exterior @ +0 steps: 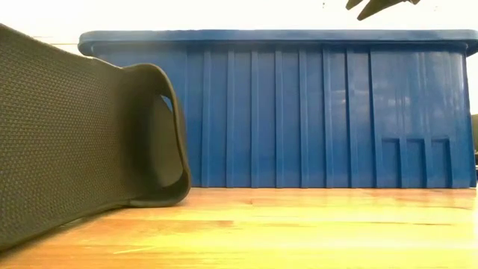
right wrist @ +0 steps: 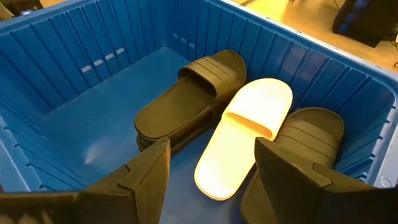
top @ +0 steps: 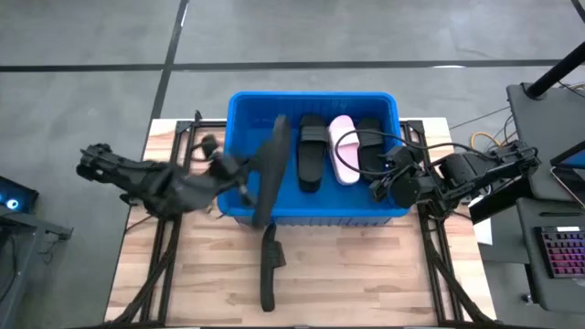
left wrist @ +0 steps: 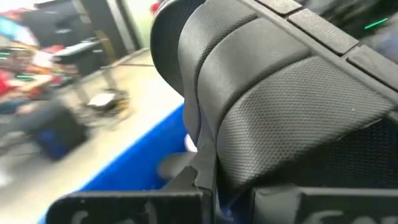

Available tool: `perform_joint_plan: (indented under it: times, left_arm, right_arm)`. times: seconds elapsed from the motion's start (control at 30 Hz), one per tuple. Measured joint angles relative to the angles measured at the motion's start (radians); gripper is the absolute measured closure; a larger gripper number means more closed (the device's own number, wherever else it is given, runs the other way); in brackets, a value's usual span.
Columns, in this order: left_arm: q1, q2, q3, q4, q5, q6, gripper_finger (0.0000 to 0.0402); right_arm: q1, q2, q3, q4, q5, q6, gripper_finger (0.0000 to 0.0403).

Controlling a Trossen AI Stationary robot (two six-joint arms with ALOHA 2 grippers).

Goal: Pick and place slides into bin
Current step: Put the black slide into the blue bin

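A black slide (top: 269,178) is gripped by the left pincer (top: 239,169) over the bin's (top: 239,102) front rim; the right pincer (top: 382,185) is held open.

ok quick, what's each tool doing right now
left tool: shut on a black slide, at the bin rim.
right tool: open, empty, over the bin.

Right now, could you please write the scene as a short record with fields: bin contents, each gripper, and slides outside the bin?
bin: blue crate on the wooden table
inside bin: black slide, pink slide, second black slide, side by side
left gripper: shut on a black slide, held over the bin's near-left wall
right gripper: open, above the bin's right part, empty
outside bin: one black slide on table, in front of the bin
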Motion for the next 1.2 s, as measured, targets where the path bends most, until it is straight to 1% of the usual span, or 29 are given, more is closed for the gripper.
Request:
perform_joint_plan:
  times: [0.07,0.13,0.33,0.47,0.6,0.9,1.0,1.2]
  left_arm:
    - [0.073,0.023,0.001,-0.013,0.000,0.035,0.0400]
    - [0.150,0.050,0.001,-0.062,0.009,0.048,0.0400]
    - [0.381,0.184,-0.002,-0.216,0.142,0.052,0.0400]
    - [0.490,0.285,0.004,-0.291,0.187,0.053,0.0400]
    - [0.556,0.363,0.008,-0.323,0.210,0.053,0.0400]
    - [0.635,0.521,0.013,-0.341,0.215,0.053,0.0400]
    - [0.665,0.565,0.013,-0.369,0.198,0.051,0.0400]
    - [0.714,0.628,0.036,-0.367,0.214,0.052,0.0400]
  right_arm:
    - [0.000,-0.004,0.000,-0.001,0.002,-0.004,0.0179]
    - [0.000,-0.006,0.000,-0.002,0.003,-0.020,0.0179]
    - [0.000,-0.005,0.000,-0.003,0.003,-0.095,0.0179]
    - [0.000,-0.005,0.000,-0.003,0.002,-0.130,0.0179]
    - [0.000,-0.005,0.000,-0.003,0.002,-0.134,0.0179]
    - [0.000,-0.006,0.000,-0.005,0.002,-0.146,0.0179]
    - [0.000,-0.006,0.000,-0.006,0.002,-0.145,0.0179]
    - [0.000,-0.006,0.000,-0.007,0.002,-0.147,0.0179]
